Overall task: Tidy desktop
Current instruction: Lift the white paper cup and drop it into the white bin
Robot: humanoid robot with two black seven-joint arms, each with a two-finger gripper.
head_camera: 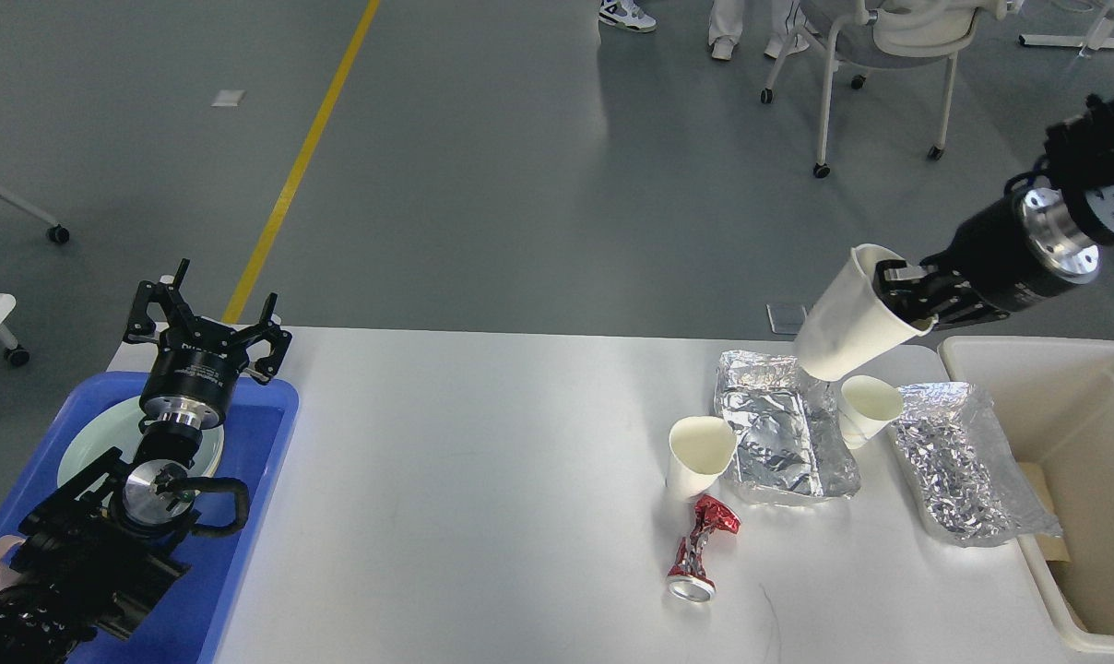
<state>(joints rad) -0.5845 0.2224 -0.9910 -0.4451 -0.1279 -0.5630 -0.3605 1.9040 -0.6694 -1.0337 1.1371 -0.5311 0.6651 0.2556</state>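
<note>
One white paper cup (843,323), unlabelled, is gripped by right hand (903,293).

2 black jointed arms, silver metal wrist rings, black cable looping on left arm (105,516), black 2-finger tools

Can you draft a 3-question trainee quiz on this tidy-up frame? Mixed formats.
1. True or false: the right pincer holds a paper cup above the desktop.
2. Multiple choice: the crushed red can lies A) in the beige bin B) on the desktop C) in the blue tray.
3. Fill in: the left pincer, open, is over the ____ tray.

Key: 1 true; 2 B; 3 blue.
</note>
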